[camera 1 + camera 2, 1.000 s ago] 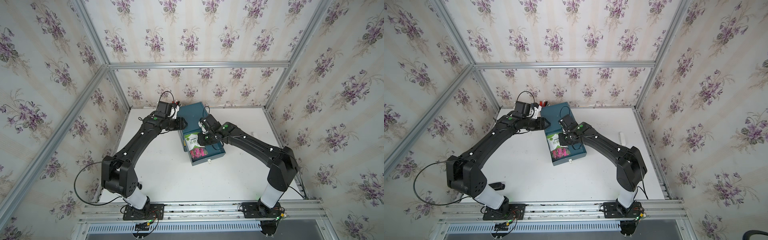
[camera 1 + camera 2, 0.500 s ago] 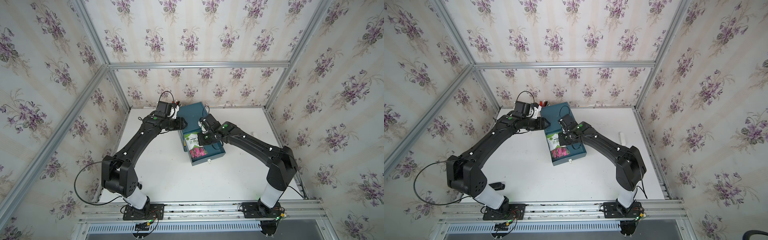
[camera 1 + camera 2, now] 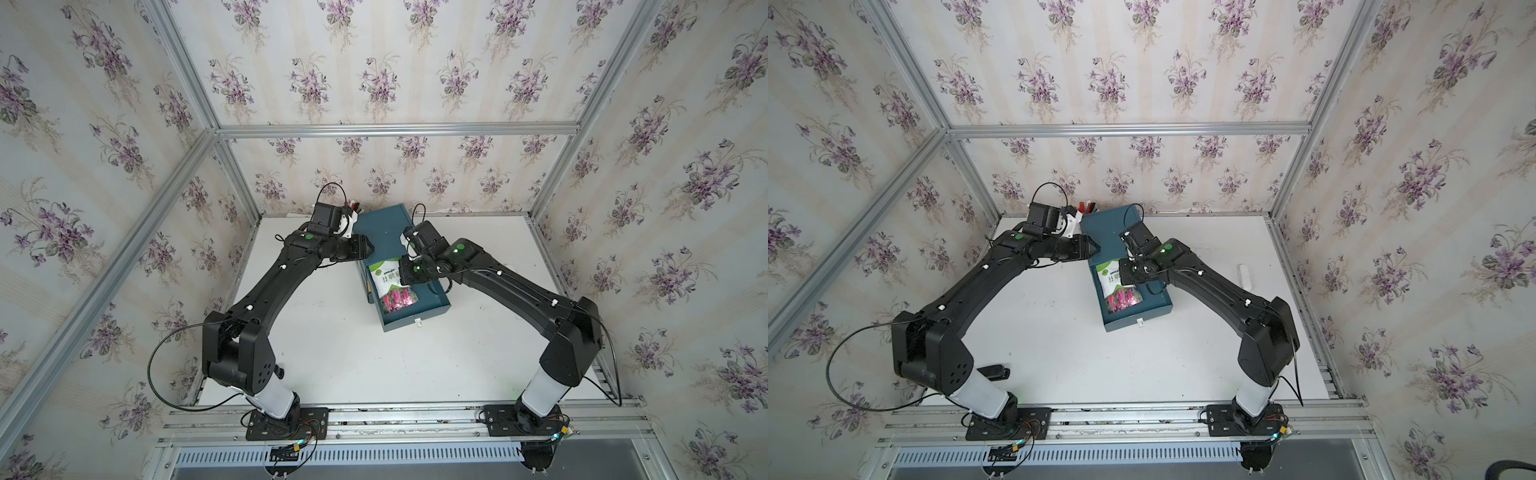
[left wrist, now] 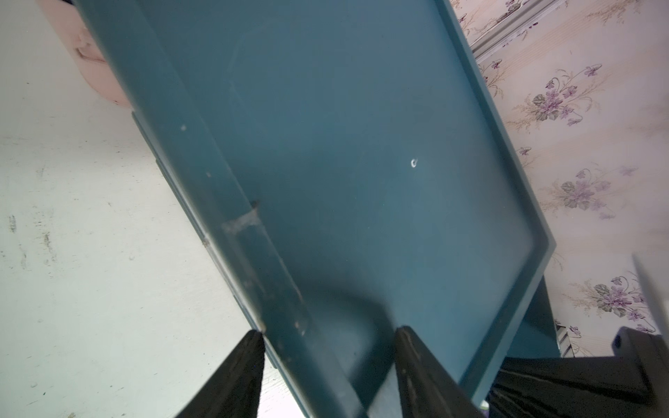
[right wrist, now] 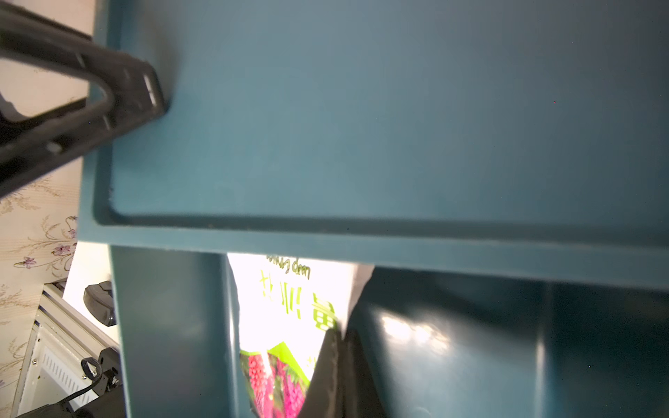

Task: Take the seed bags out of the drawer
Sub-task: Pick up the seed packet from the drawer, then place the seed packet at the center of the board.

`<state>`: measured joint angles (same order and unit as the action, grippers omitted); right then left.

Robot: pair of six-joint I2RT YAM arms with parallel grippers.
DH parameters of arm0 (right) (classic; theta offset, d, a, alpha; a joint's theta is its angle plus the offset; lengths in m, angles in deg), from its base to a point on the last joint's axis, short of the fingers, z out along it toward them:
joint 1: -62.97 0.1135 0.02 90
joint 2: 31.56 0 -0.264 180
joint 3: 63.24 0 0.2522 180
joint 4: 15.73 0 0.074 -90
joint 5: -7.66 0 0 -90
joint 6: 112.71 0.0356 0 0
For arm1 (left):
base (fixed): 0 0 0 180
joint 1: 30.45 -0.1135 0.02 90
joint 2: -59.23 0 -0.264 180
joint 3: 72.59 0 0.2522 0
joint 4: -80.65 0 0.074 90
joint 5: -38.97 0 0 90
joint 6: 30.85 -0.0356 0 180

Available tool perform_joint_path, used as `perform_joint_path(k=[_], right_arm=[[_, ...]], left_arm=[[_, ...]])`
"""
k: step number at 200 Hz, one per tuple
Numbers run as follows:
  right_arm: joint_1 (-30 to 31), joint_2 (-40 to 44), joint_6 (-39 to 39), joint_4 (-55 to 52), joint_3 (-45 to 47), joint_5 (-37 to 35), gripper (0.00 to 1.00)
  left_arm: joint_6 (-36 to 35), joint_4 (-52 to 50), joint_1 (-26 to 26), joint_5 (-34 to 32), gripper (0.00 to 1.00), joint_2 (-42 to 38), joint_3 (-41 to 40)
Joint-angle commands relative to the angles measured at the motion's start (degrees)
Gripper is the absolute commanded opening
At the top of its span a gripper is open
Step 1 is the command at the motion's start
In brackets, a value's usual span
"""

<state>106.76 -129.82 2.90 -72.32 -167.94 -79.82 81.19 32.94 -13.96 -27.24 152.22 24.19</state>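
A teal cabinet [image 3: 384, 232] [image 3: 1104, 232] stands at the back of the white table, its drawer [image 3: 432, 307] [image 3: 1154, 305] pulled out toward the front. One seed bag [image 3: 390, 282] [image 3: 1117, 286] [image 5: 289, 307], white-topped with green lettering and pink flowers, lies slanted in the drawer's left half. My right gripper [image 3: 401, 279] [image 3: 1125, 277] [image 5: 340, 336] reaches down into the drawer, shut on the bag's right edge. My left gripper [image 3: 368, 249] [image 3: 1094, 248] [image 4: 327, 333] is clamped on the cabinet's [image 4: 344, 144] left rim, one finger outside and one on top.
Red-handled items [image 3: 353, 204] [image 3: 1086, 205] stand behind the cabinet beside the left wrist. A small white object [image 3: 1245, 276] lies on the table at the right, a black one [image 3: 994, 372] by the left arm's base. Something pink [image 4: 97, 72] sits behind the cabinet.
My right gripper's jaws have closed on the edge of the seed bag. My left arm has stayed nearly where it was; my right arm has shifted a little, drawing the bag with it.
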Motion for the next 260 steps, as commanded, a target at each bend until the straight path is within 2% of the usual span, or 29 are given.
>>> perform_joint_path(k=[1,104,206,260], right_arm=[[-0.44,1.38,0.84,-1.53,-0.2,-0.03,0.0],[-2.26,7.08,3.68,-4.13,0.22,2.64,0.0],[-2.51,14.86,6.74,-8.76,0.85,1.83,0.0],[-8.16,20.61,5.31,-12.18,-0.22,-0.24,0.0]], left_arm=[[-2.51,-9.69,-0.27,-4.27,0.6,0.66,-0.93],[-3.01,-9.42,-0.74,-4.36,0.6,0.71,-1.29],[-2.94,-9.44,-0.76,-4.48,0.6,1.05,-1.22],[-2.83,-9.64,-0.76,-4.61,0.6,1.41,-0.93]])
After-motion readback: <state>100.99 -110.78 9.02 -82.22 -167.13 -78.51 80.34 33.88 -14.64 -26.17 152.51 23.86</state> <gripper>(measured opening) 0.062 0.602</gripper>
